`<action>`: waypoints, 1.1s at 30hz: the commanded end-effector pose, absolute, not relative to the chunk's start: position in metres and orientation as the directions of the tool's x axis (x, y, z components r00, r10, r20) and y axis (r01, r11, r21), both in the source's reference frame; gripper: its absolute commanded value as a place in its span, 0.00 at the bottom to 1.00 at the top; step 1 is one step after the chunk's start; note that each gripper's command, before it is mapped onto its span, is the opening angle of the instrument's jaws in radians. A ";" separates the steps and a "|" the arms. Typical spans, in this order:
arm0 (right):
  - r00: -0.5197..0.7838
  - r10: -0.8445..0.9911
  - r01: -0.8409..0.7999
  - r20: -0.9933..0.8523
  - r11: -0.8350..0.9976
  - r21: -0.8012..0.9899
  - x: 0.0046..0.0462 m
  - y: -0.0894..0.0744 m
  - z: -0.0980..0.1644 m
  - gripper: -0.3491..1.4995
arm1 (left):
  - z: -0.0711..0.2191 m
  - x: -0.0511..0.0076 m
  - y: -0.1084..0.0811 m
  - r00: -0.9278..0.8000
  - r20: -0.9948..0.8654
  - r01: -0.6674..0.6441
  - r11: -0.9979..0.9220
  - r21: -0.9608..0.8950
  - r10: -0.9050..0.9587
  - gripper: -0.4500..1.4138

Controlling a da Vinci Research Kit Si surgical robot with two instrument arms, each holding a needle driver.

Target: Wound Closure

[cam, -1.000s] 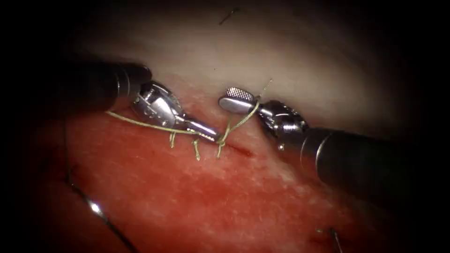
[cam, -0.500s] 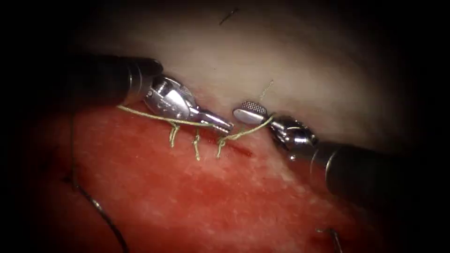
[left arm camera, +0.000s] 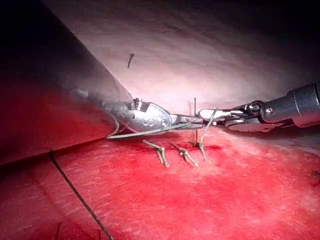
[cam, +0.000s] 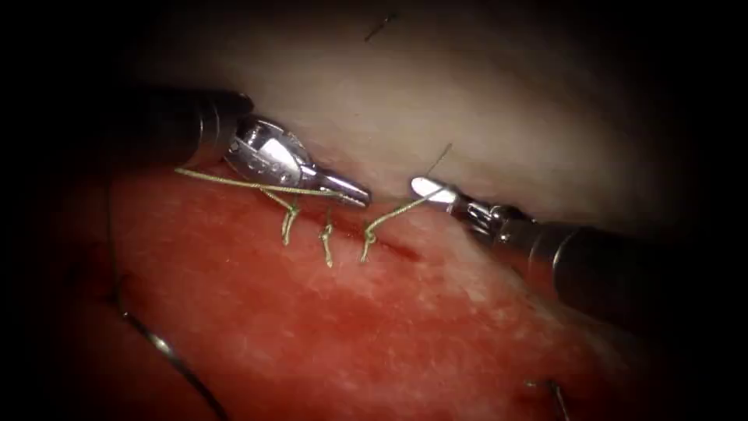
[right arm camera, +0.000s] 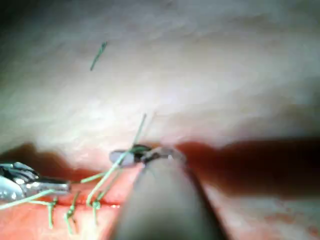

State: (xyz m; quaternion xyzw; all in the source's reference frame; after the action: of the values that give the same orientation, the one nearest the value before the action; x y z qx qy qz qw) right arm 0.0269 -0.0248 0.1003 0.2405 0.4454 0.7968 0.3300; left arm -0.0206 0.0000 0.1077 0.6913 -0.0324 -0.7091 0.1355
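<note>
At the far left of the endoscope view the curved needle lies loose on the red tissue, well left of the cut and apart from both tools, not in the tissue as far as can be seen; a dark strand runs up from it toward the left edge. The same dark line crosses the tissue in the left wrist view.

The left arm's tool reaches in from the upper left, its jaws together and clamped on the yellow-green thread, which runs along the tool's underside and trails off to the left. In the left wrist view this tool again has the thread passing under its body.

Just below its tip, three stitches stand in a row along the cut, each with short ends hanging down over the red tissue; the stitches also show in the left wrist view, and the stitches in the right wrist view.

From the rightmost stitch the thread climbs up and to the right to the right arm's tool, whose jaws are closed on it; a short free end sticks up beyond the tip. The right wrist view shows that tool with the thread crossing its tip. In the left wrist view the right arm's tool meets the thread from the opposite side.

A small cut end of thread lies on the pale tissue above, and another thread end lies at the lower right.
</note>
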 end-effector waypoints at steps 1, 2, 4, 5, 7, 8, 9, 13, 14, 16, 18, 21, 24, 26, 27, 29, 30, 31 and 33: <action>-0.663 0.743 -0.312 0.088 -0.382 0.870 0.0278 -0.024 0.101 0.60 | 0.108 -0.0210 0.000 -0.007 -0.972 0.147 -0.962 0.231 -0.235 0.00; -0.663 0.744 -0.314 0.088 -0.382 0.869 0.0279 -0.024 0.101 0.61 | 0.108 -0.0211 0.000 -0.007 -0.972 0.147 -0.962 0.231 -0.235 0.00; -0.663 0.743 -0.316 0.087 -0.383 0.868 0.0281 -0.024 0.102 0.61 | 0.108 -0.0211 0.000 -0.007 -0.972 0.147 -0.962 0.231 -0.235 0.00; -0.662 0.743 -0.313 0.093 -0.387 0.868 0.0283 -0.024 0.102 0.62 | 0.108 -0.0211 0.000 -0.008 -0.972 0.147 -0.962 0.231 -0.235 0.00; -0.653 0.751 -0.320 0.095 -0.388 0.864 0.0286 -0.024 0.102 0.63 | 0.108 -0.0210 0.000 -0.007 -0.972 0.147 -0.962 0.231 -0.235 0.00; -0.645 0.758 -0.328 0.095 -0.388 0.861 0.0291 -0.024 0.103 0.63 | 0.108 -0.0209 0.000 -0.008 -0.973 0.148 -0.963 0.226 -0.230 0.00; -0.645 0.758 -0.328 0.095 -0.388 0.861 0.0291 -0.024 0.103 0.63 | 0.108 -0.0209 0.000 -0.008 -0.973 0.148 -0.963 0.226 -0.230 0.00; -0.634 0.766 -0.326 0.106 -0.388 0.862 0.0304 -0.023 0.104 0.59 | 0.108 -0.0207 0.000 -0.009 -0.974 0.150 -0.963 0.222 -0.226 0.00; -0.633 0.766 -0.327 0.108 -0.391 0.860 0.0307 -0.023 0.104 0.49 | 0.108 -0.0207 0.000 -0.009 -0.974 0.150 -0.963 0.222 -0.226 0.00; -0.630 0.769 -0.328 0.111 -0.394 0.859 0.0313 -0.023 0.104 0.07 | 0.108 -0.0205 -0.001 -0.007 -0.974 0.152 -0.963 0.223 -0.226 0.00; -0.620 0.776 -0.326 0.118 -0.391 0.860 0.0312 -0.023 0.103 0.00 | 0.108 -0.0202 -0.001 -0.006 -0.975 0.153 -0.964 0.217 -0.220 0.00; -0.569 0.820 -0.393 0.067 -0.343 0.853 0.0310 -0.024 0.103 0.00 | 0.108 -0.0195 0.000 -0.014 -0.977 0.150 -0.966 0.211 -0.215 0.00; -0.539 0.842 -0.422 0.024 -0.294 0.858 0.0311 -0.025 0.102 0.00 | 0.108 -0.0187 0.000 -0.026 -0.978 0.144 -0.969 0.202 -0.208 0.00; -0.518 0.856 -0.437 -0.010 -0.254 0.863 0.0312 -0.025 0.101 0.00 | 0.109 -0.0183 0.000 -0.032 -0.979 0.141 -0.971 0.194 -0.201 0.00; -0.514 0.857 -0.440 -0.032 -0.231 0.868 0.0312 -0.025 0.100 0.00 | 0.109 -0.0182 0.000 -0.035 -0.979 0.139 -0.971 0.194 -0.200 0.00; -0.503 0.861 -0.456 -0.079 -0.186 0.870 0.0311 -0.026 0.099 0.00 | 0.109 -0.0180 0.001 -0.041 -0.979 0.136 -0.972 0.193 -0.200 0.00; -0.502 0.860 -0.457 -0.089 -0.176 0.872 0.0310 -0.026 0.098 0.00 | 0.109 -0.0179 0.001 -0.043 -0.979 0.135 -0.972 0.193 -0.201 0.00; -0.501 0.860 -0.457 -0.099 -0.166 0.874 0.0309 -0.026 0.098 0.00 | 0.109 -0.0178 0.001 -0.047 -0.980 0.134 -0.973 0.187 -0.195 0.00; -0.495 0.861 -0.463 -0.115 -0.149 0.874 0.0307 -0.026 0.097 0.00 | 0.109 -0.0177 0.001 -0.050 -0.980 0.132 -0.973 0.187 -0.195 0.00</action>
State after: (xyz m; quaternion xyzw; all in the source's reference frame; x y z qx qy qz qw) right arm 0.0298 -0.0258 0.0966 0.2113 0.4669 0.7269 0.4572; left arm -0.0172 0.0004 0.1085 0.6788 -0.0226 -0.7255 0.1108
